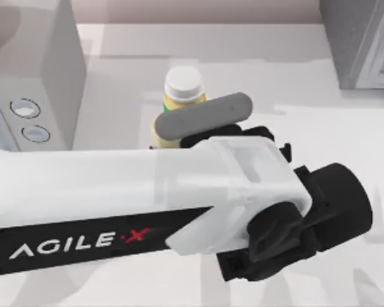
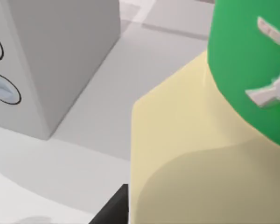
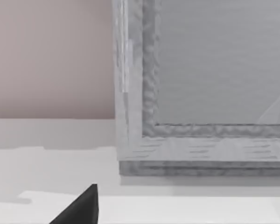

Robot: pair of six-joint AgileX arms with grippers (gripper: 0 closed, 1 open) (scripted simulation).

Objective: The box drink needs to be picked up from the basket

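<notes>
A: Where had the left arm [image 1: 115,204] got to?

B: It stretched across the top view from the left, its dark wrist end over the middle of the table [image 1: 121,96], with the wrist's own grey bar poking out from behind the arm. I couldn't tell whether it was holding the white-capped bottle.

A: And the box drink?

B: The top view showed a bottle with a white cap [image 1: 184,84] beyond the grey bar, yellow and pale below the cap. In the left wrist view a pale yellow block [image 2: 186,154] sat very close to the camera with a green, rounded thing [image 2: 242,60] against it. The yellow block may have been the box drink, but I couldn't say for certain.

A: Had the left gripper got hold of anything?

B: I couldn't tell; a single dark sliver [image 2: 113,211] showed at the wrist view's edge.

A: The right arm?

B: Parked, I'd say. Its wrist camera faced a grey framed cabinet [image 3: 200,93] at the table's right, with one dark tip [image 3: 81,207] showing.
</notes>
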